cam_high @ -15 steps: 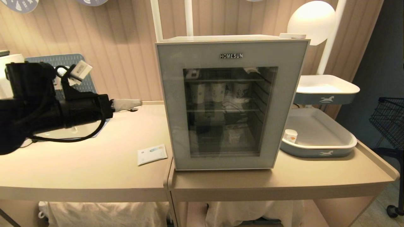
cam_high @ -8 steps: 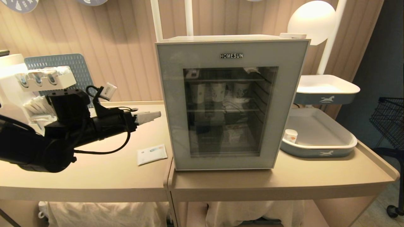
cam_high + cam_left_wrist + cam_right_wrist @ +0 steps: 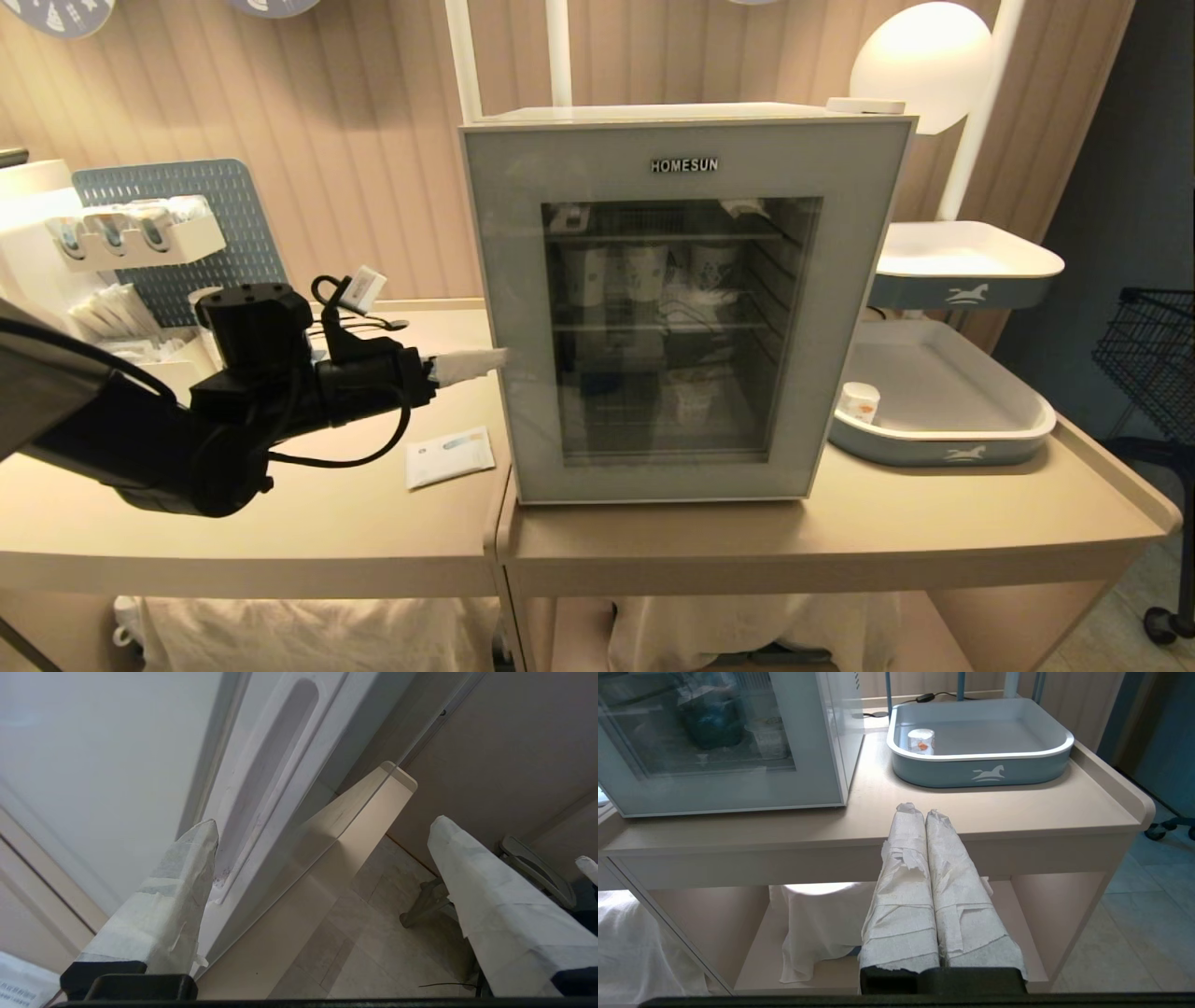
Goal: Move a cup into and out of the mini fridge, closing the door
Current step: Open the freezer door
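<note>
The mini fridge [image 3: 653, 114] stands on the table with its door [image 3: 597, 159] shut. My left gripper [image 3: 495, 359] is level at the door's left edge, about mid-height. In the left wrist view the left gripper [image 3: 322, 823] is open, wide and empty, and one taped finger [image 3: 187, 868] lies beside the long recessed grip [image 3: 271, 765] in the door's side. Behind the dark glass I make out cups on a shelf among dim shapes. My right gripper [image 3: 920, 810] is held level, shut and empty, in front of the table, out of the head view.
A grey-blue tray [image 3: 943, 439] right of the fridge holds a small white pot with an orange spot [image 3: 857, 403]. A second tray [image 3: 966, 266] sits above it. A leaflet [image 3: 450, 455] lies below my left arm. A rack [image 3: 131, 233] stands far left, a wire basket [image 3: 1153, 355] far right.
My left arm has come down and reached to the right, from beside the rack to the fridge door's left edge. The right arm, the fridge and the pot have stayed put.
</note>
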